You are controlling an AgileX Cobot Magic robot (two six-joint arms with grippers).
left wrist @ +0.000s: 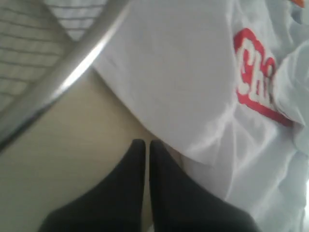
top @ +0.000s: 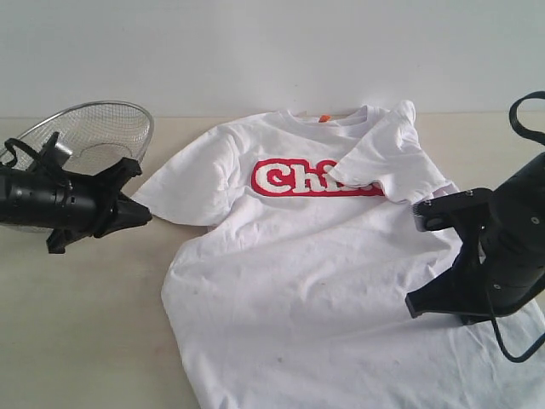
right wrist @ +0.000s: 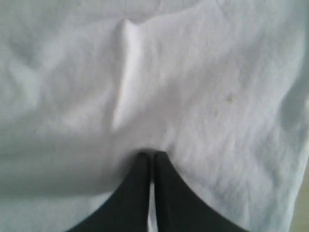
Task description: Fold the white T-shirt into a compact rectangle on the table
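Observation:
The white T-shirt lies face up on the table. One sleeve is folded in over the chest and hides the end of the red lettering. A small orange neck tag shows at the collar. My left gripper is shut and empty, just off the other sleeve's hem. In the left wrist view it is over bare table beside the shirt. My right gripper is shut low over the shirt's right side; its tips meet wrinkled cloth, with nothing seen held.
A silver wire-mesh basket stands at the back left, right behind the left arm, its rim close above the left fingers. Bare tabletop lies to the left and front left of the shirt. The shirt's lower hem runs out of the exterior view.

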